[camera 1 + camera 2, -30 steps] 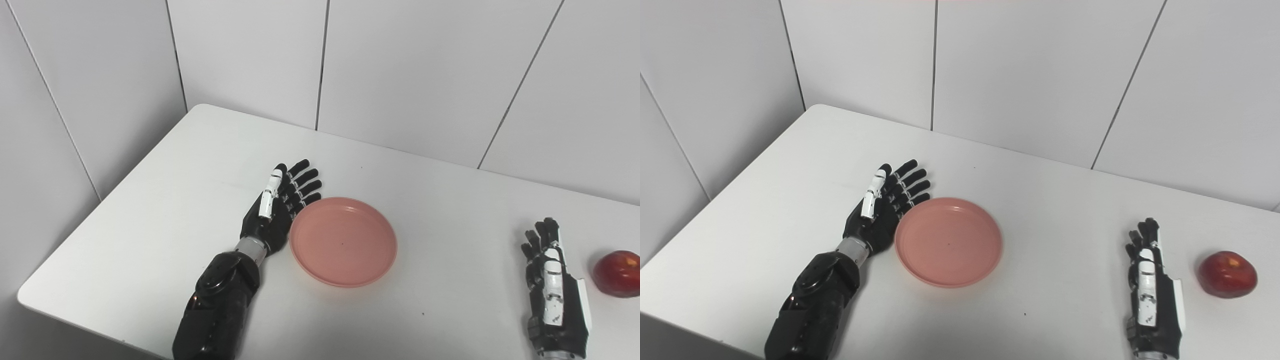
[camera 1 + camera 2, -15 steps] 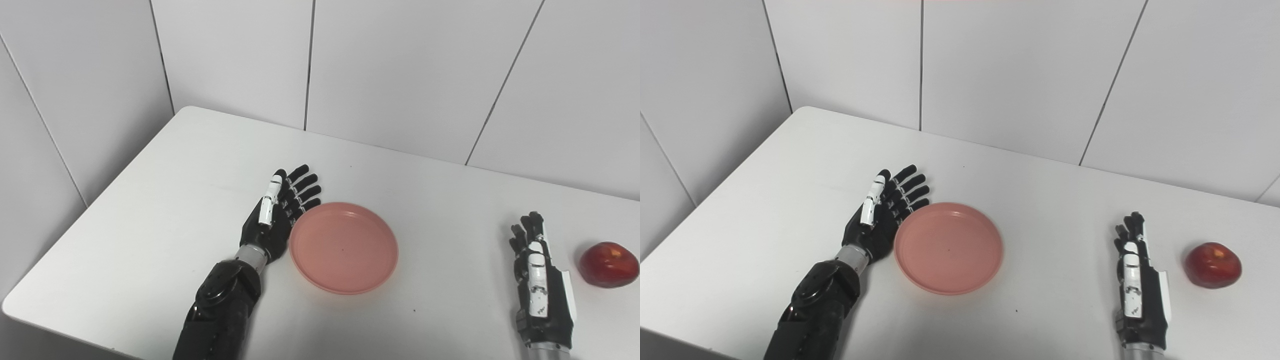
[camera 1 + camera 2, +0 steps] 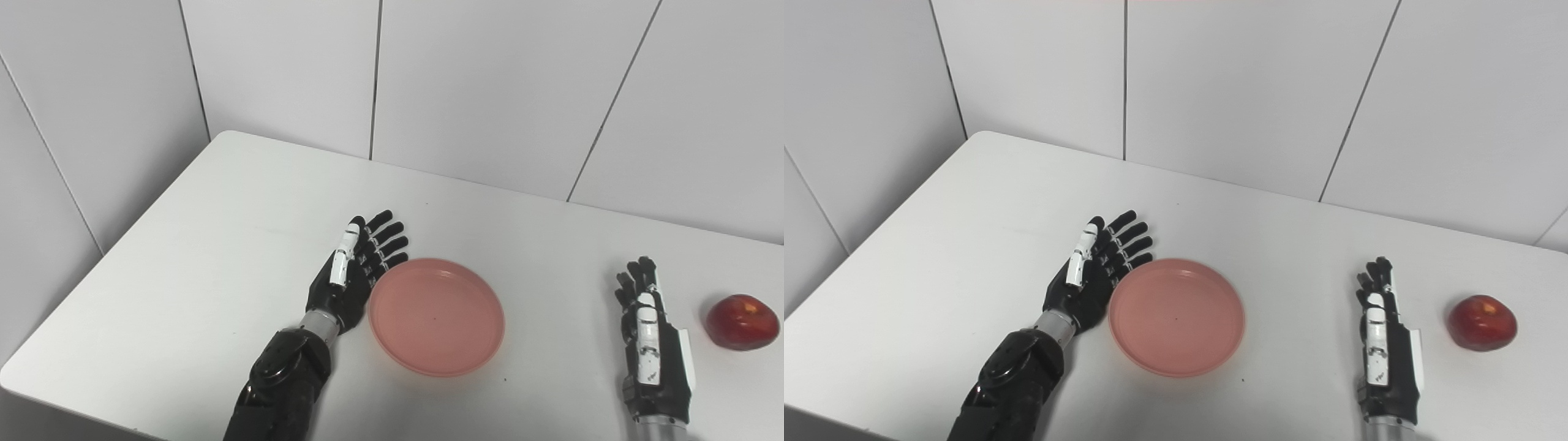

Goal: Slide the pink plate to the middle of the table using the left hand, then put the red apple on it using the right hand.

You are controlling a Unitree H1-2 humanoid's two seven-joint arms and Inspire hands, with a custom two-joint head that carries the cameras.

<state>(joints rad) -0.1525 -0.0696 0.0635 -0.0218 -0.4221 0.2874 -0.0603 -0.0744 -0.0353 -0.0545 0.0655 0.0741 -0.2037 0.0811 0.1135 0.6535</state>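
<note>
Left hand (image 3: 355, 269): empty, fingers straight, edge-on against the plate's (image 3: 436, 315) left rim.
Plate: flat on worktop (image 3: 233, 245), left of middle.
Right hand (image 3: 652, 343): empty, fingers straight, resting beside apple (image 3: 741, 313), not touching.
Push: I'd say keep your palm low on the rim, push steadily rightward, stop at centre.

Left hand (image 3: 354, 269) set on edge, fingers extended and apart. Right hand (image 3: 650, 334) likewise edgewise, fingers extended, holding nothing.
</note>
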